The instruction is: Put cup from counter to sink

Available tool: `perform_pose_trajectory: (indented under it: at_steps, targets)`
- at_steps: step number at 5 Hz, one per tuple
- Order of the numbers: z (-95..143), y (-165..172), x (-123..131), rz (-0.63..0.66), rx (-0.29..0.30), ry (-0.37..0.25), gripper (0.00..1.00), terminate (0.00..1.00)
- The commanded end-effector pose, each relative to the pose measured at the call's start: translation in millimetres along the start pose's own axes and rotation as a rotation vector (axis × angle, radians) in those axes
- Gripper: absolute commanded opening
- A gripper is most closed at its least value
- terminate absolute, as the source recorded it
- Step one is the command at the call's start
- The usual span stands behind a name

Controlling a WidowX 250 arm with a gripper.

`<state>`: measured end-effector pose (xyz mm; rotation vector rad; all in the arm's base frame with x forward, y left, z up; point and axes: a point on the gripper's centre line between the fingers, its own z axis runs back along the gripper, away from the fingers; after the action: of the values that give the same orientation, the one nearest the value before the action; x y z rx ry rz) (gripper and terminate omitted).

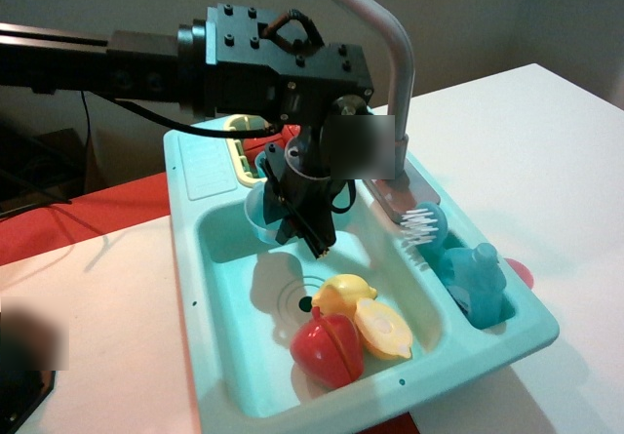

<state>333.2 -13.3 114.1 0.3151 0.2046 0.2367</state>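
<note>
The translucent light-blue cup hangs tilted at the back left of the teal sink, just above the basin floor. My black gripper points down into the basin and is shut on the cup's rim, its dark fingers to the right of the cup. The ribbed teal counter at the unit's back left corner is bare. The round drain lies in front of the cup. The arm hides part of the cup.
A yellow toy lemon, a lemon half and a red fruit lie in the basin's front. The grey faucet rises at the right. A white brush and a blue bottle fill the side compartment. A yellow dish rack stands behind.
</note>
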Motion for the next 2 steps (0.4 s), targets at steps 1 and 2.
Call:
perform_pose_trajectory:
  at_steps: [1,2]
  targets:
    - [29,18,2,0.031,-0.014,-0.053,1.0,0.0]
    - [38,33,-3,0.049,-0.014,-0.055,1.0,0.0]
